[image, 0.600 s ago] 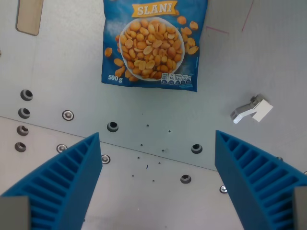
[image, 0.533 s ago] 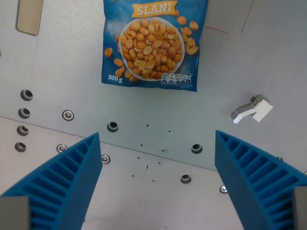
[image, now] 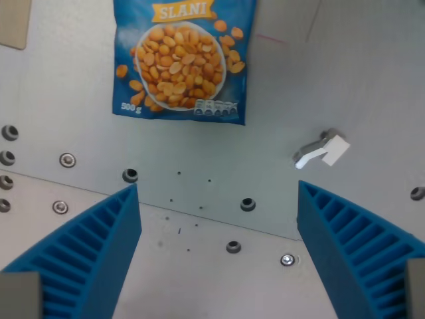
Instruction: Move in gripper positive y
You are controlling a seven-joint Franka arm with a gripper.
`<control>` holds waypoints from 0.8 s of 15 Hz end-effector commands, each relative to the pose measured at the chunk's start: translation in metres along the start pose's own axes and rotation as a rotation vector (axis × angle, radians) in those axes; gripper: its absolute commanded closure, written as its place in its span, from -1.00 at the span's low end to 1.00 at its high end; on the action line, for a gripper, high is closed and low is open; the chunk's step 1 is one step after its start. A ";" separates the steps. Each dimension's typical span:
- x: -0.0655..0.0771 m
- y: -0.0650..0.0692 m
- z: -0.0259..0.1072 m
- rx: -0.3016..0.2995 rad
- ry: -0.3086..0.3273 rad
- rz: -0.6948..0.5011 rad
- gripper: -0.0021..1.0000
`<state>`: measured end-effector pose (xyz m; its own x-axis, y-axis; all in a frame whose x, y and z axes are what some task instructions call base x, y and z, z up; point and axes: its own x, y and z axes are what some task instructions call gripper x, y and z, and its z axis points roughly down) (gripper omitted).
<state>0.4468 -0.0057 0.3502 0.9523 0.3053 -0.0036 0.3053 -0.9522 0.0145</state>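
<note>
My gripper (image: 219,252) is open and empty, its two blue ribbed fingers (image: 80,259) standing wide apart at the bottom of the wrist view above a grey metal table (image: 345,73). A blue bag of peanuts marked SLANI (image: 182,60) lies flat on the table at the top, left of centre, well beyond the fingertips. Nothing sits between the fingers.
A small white and grey plastic clip (image: 321,149) lies on the table toward the wrist view's right. A tan wooden piece (image: 13,23) shows at the top left corner. Bolt holes and screws (image: 248,203) dot the plate, and a seam between plates crosses below the bag.
The whole scene has shifted toward the wrist view's left and slightly up, so the camera has moved. The bag and clip lie as before on the table. The fingers stay open the same width.
</note>
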 end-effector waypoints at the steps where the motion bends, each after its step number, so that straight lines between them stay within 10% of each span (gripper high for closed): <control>1: 0.005 0.016 -0.002 0.009 0.000 -0.012 -1.00; 12: 0.005 0.071 -0.002 0.009 0.000 -0.012 -1.00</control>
<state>0.4671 -0.0669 0.3503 0.9547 0.2976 0.0072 0.2974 -0.9545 0.0234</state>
